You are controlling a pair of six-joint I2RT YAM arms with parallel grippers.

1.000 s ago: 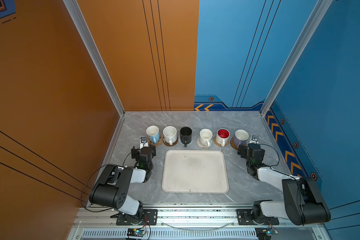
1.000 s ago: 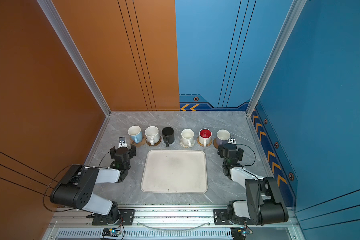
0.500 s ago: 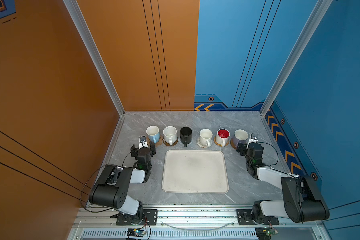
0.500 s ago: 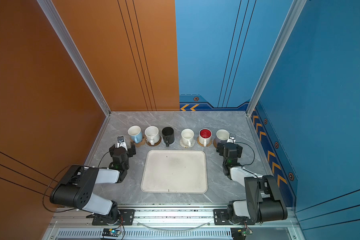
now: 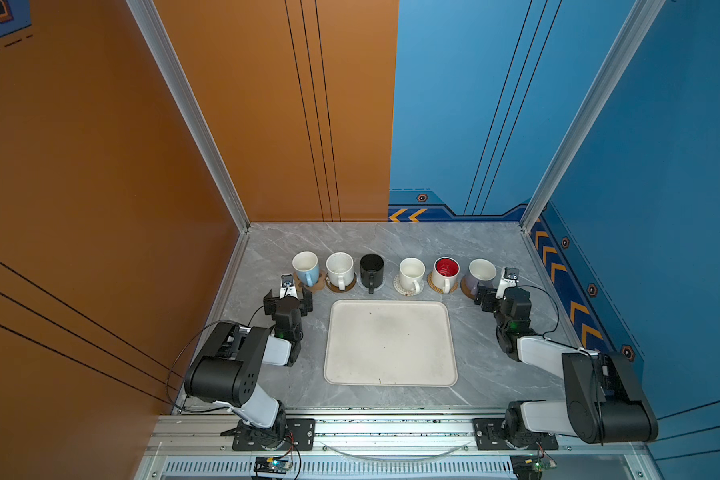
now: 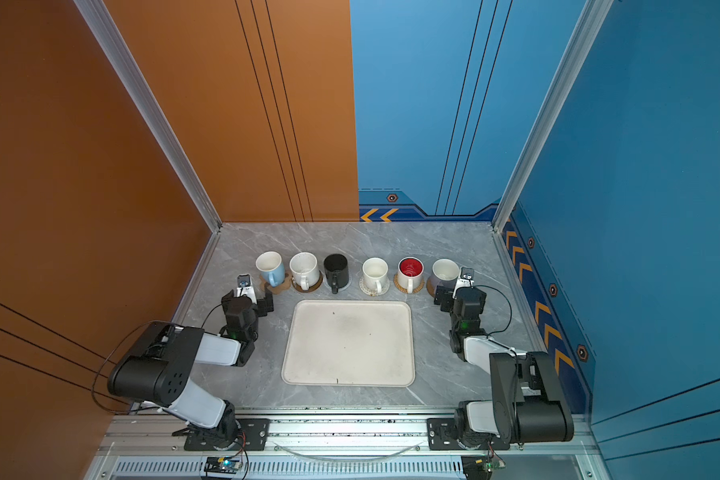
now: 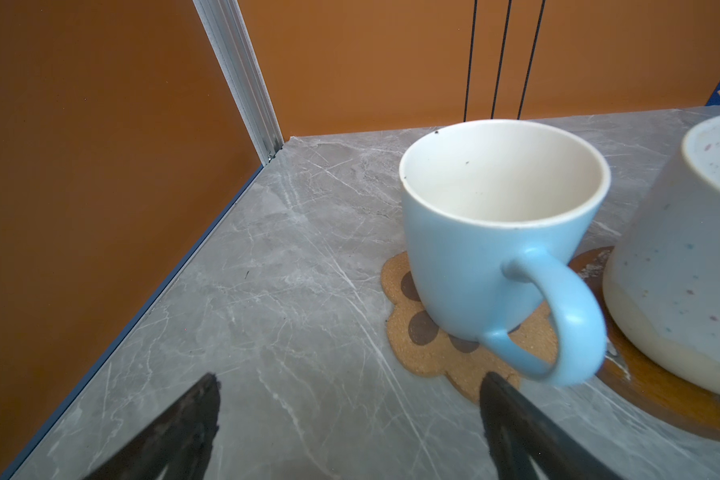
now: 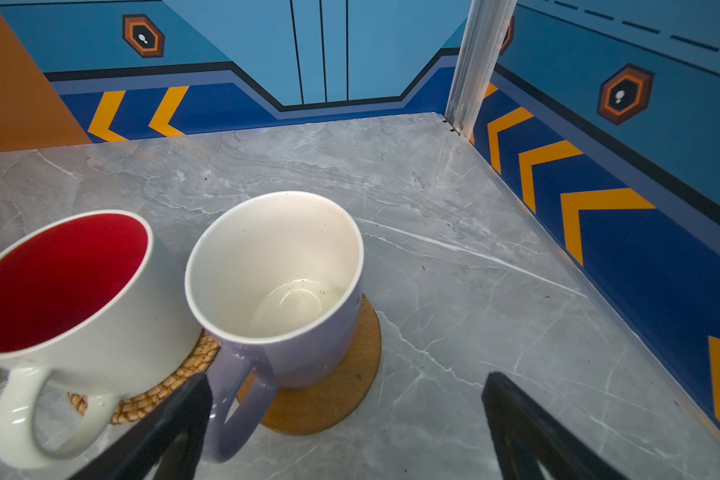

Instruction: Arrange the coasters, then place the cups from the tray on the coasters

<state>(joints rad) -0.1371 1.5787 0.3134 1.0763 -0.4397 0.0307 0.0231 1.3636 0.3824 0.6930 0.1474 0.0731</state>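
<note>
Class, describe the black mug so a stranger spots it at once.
Find the big cream tray; six mugs line up just beyond it. Third from the left in a top view stands the black mug, the only dark one among pale neighbours.

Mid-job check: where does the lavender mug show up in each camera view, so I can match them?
In a top view: the lavender mug is the rightmost mug, beyond the tray's right corner.
In a top view: same place.
Left wrist: not in it.
Right wrist: mid-picture, on a brown coaster.
Shared landmark: the red-inside mug right beside it.
</note>
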